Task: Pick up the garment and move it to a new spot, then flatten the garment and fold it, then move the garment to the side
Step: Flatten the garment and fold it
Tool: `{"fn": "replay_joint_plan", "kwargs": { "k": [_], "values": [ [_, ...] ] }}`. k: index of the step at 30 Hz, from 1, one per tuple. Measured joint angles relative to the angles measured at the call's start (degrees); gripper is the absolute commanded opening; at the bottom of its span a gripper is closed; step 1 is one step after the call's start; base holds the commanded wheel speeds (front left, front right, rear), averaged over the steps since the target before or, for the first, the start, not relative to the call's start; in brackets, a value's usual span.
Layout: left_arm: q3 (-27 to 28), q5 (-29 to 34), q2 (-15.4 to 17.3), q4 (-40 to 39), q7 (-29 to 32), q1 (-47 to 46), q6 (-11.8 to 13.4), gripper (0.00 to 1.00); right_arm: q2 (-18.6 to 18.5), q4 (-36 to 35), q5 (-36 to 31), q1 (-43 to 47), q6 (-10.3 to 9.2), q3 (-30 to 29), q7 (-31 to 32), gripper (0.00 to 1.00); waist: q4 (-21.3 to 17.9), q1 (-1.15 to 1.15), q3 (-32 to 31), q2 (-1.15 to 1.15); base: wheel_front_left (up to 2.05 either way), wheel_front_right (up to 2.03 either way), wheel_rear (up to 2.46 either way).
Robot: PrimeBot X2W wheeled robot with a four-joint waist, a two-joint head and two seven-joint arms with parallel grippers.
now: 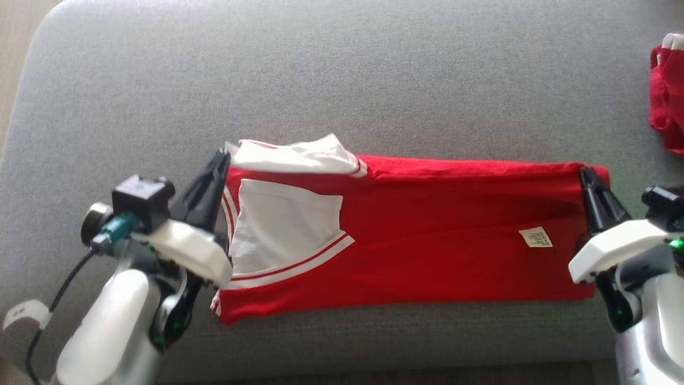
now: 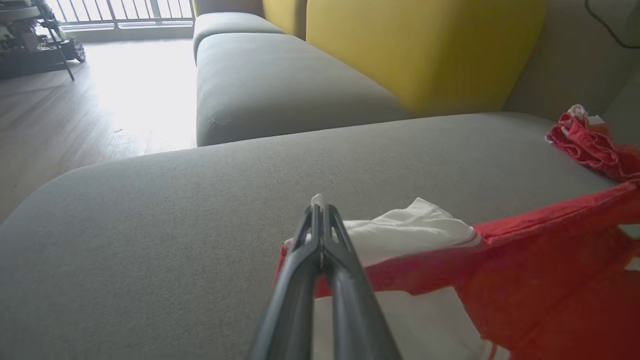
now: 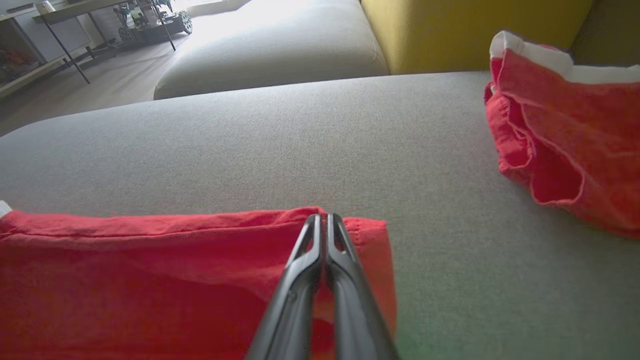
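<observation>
Grey cushion [image 1: 342, 69] spreads wide under the head view, its rounded left edge meeting wood floor [image 1: 21, 32] and its near edge running along the bottom. On it lies the garment [image 1: 427, 240], a red jersey with white panels, folded into a long band across the middle, nearer the front edge than the back. The left gripper [image 1: 220, 160] is pinched shut on the band's far left corner; in the left wrist view a tip of white cloth pokes out past its closed tips [image 2: 320, 210]. The right gripper [image 1: 587, 174] is clamped on the far right corner, its tips [image 3: 324, 220] meeting at the red hem. A label [image 1: 535, 237] sits near the right end. Behind the band, bare cushion reaches back to the yellow backrest [image 2: 425, 50], with much open room there and to the left. To the right, a red bundle [image 1: 668, 101] lies by the cushion's right edge, apart from the garment, with a strip of bare cushion between them.
</observation>
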Motion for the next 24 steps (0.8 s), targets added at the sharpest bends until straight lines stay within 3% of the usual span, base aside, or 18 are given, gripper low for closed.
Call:
{"fn": "replay_joint_plan", "kwargs": {
  "k": [12,24],
  "values": [
    [-0.01,-1.8,7.2,-6.89,6.42,7.69,-0.89,0.0,-0.7,-0.96,2.85,4.01,0.0,2.19,2.82,0.0,-0.45,0.0,-1.8,0.0,0.0,0.0,0.0],
    [-1.86,-4.05,12.54,-12.09,11.94,12.63,-3.92,0.0,-1.37,-1.96,3.91,5.38,0.0,2.88,5.99,0.0,-0.89,0.0,-2.63,0.0,0.0,0.0,0.0]
  ]
}}
